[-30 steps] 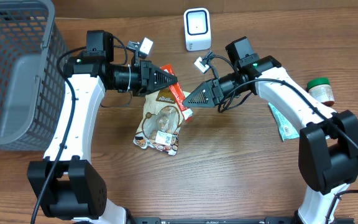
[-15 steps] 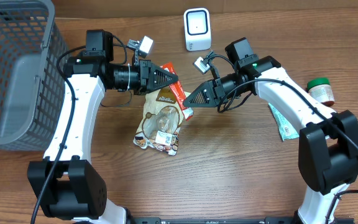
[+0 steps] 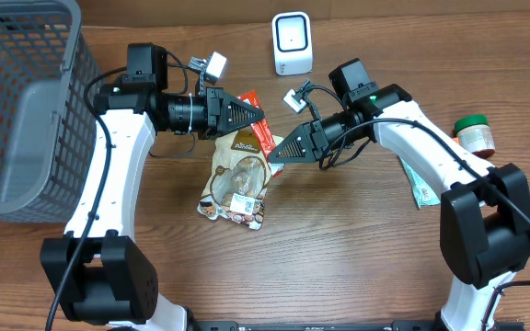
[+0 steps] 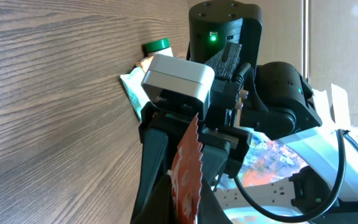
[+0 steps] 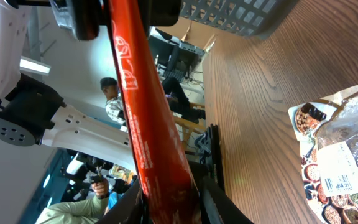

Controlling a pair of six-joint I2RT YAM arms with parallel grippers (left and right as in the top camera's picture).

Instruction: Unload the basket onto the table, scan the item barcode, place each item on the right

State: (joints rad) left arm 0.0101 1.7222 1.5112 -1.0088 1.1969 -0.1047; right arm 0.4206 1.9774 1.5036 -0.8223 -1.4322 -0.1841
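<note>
While left fingers (image 3: 240,114) pinch the red packet (image 3: 264,138), right fingers (image 3: 290,146) are closing on its other end, above snack pouch (image 3: 236,184).

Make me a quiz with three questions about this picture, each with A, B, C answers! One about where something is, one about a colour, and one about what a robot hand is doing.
1. Where is the white box-shaped scanner?
A. inside the grey basket
B. standing on the wooden table, at its far edge
C. in the right gripper

2. What colour is the lid of the small jar?
A. green
B. blue
C. yellow

3. What is the left gripper doing?
A. open wide with nothing in it
B. shut on the flat red packet
C. holding the jar

Answers:
1 B: it stands upright on the table beyond both arms.
2 A: the lid is green, at the table's right side.
3 B: the packet's end sits pinched between its fingers.
</note>
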